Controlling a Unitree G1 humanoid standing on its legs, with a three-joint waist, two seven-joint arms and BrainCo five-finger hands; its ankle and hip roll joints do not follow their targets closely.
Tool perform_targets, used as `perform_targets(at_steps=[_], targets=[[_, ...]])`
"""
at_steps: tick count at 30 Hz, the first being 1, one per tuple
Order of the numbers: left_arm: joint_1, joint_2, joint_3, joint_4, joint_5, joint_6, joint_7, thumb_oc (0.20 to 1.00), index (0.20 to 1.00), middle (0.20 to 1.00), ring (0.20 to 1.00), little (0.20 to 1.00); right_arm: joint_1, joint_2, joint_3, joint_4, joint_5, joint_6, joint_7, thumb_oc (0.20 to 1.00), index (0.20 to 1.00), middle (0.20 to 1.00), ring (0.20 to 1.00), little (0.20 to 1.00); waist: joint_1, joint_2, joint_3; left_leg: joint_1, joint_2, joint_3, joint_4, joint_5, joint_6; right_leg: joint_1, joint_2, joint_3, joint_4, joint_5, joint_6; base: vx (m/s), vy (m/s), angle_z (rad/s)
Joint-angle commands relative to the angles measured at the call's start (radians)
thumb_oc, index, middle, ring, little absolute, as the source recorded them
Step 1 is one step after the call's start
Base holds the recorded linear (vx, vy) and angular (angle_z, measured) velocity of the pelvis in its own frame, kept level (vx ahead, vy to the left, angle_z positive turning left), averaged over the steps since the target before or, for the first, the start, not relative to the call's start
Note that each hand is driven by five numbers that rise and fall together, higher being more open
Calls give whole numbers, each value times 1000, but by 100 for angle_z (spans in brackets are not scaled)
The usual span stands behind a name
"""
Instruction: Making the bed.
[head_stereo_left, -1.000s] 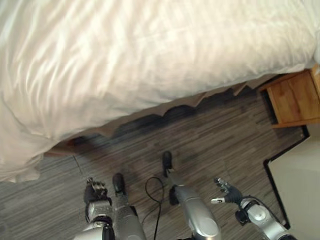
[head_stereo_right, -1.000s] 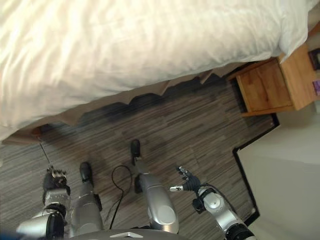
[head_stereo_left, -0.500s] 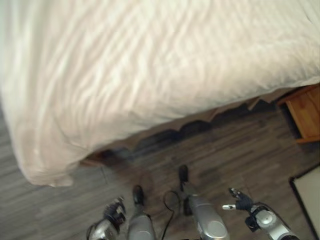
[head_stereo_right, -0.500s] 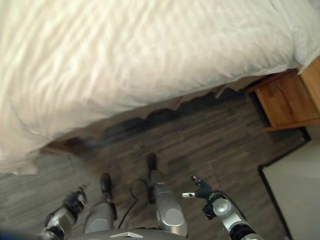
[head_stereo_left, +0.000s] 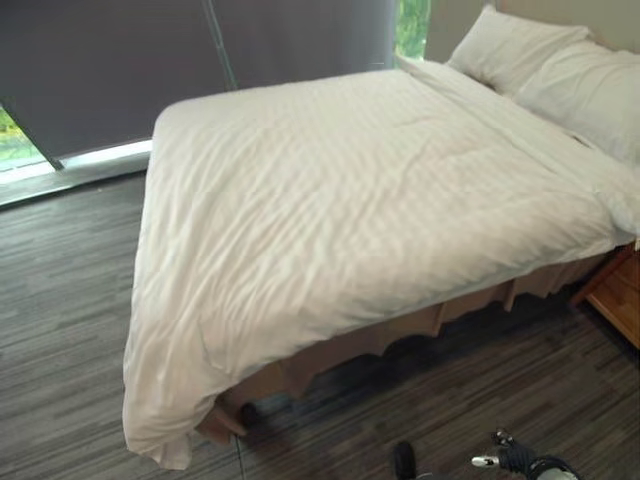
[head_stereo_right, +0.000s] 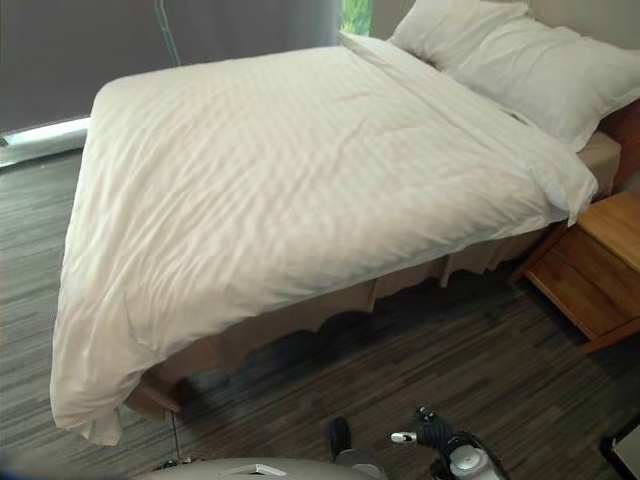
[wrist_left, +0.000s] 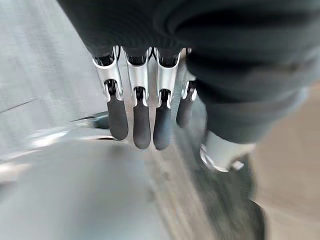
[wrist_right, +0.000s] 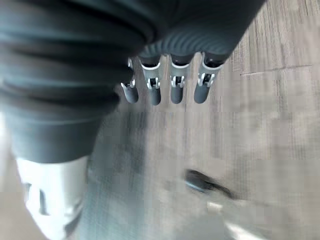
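A white duvet (head_stereo_left: 370, 220) covers the bed and lies fairly smooth, with light creases. Its near-left corner (head_stereo_left: 160, 430) hangs down almost to the floor. Two white pillows (head_stereo_right: 500, 50) lie at the head of the bed, far right. A tan bed skirt (head_stereo_left: 400, 335) shows under the near side. My right hand (head_stereo_right: 432, 432) hangs low above the floor in front of the bed, open and holding nothing. My left hand (wrist_left: 134, 120) also hangs over the floor, fingers partly curled and holding nothing. In its own wrist view, my right hand (wrist_right: 175, 85) has straight fingers above the floor.
A wooden nightstand (head_stereo_right: 595, 265) stands at the right, by the head of the bed. A dark curtain (head_stereo_left: 150, 50) covers the window behind the bed. Striped grey-brown flooring (head_stereo_left: 60, 300) runs along the bed's foot and near side.
The camera has swung upward: the view went from the bed's near edge and the floor to the whole bed. Both hands stay low and hold nothing.
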Motion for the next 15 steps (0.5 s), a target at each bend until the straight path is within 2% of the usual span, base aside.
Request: perform_targets(at_steps=[1,2,3,5,9,15], targets=[[25,53,-25,-175,-109,-96,-25,1000,1000,1000,1000,1000,13,-5,-71,-214,165,-80,-2,1000,1000,1000,1000,1000,-41,-3,7,-34,-78,3,19,56,98,67,-61,29,120,-97,54,0,0,0],[27,54,-25,-176,-109,-95,-26,1000,1000,1000,1000,1000,15,-5,-71,-217,165,-79,-2,1000,1000,1000,1000,1000,-41,-3,7,-33,-78,3,19,56,98,69,-61,29,120,-97,54,26,-47,7],[47,73,-50,-301,-123,-109,-31,1000,1000,1000,1000,1000,46,-3,-94,-315,209,-92,8,1000,1000,1000,1000,1000,-45,1,0,-25,-78,0,19,54,98,82,-61,28,118,-101,55,11,-33,6],[60,74,-63,-372,-124,-113,-14,1000,1000,1000,1000,1000,68,13,-99,-353,253,-102,18,1000,1000,1000,1000,1000,-46,2,-5,-15,-77,-2,19,52,98,94,-61,26,118,-106,55,12,-25,1],[57,63,-71,-417,-143,-109,-4,1000,1000,1000,1000,1000,75,24,-73,-398,258,-97,15,1000,1000,1000,1000,1000,-43,-1,-14,-4,-76,-3,20,49,98,110,-61,23,115,-112,55,9,-18,0],[58,18,-76,-442,-208,-109,27,1000,1000,1000,1000,1000,91,70,-13,-405,350,-94,22,1000,1000,1000,1000,1000,-39,-11,-20,7,-72,-2,19,45,98,123,-56,23,111,-118,53,3,-22,5]])
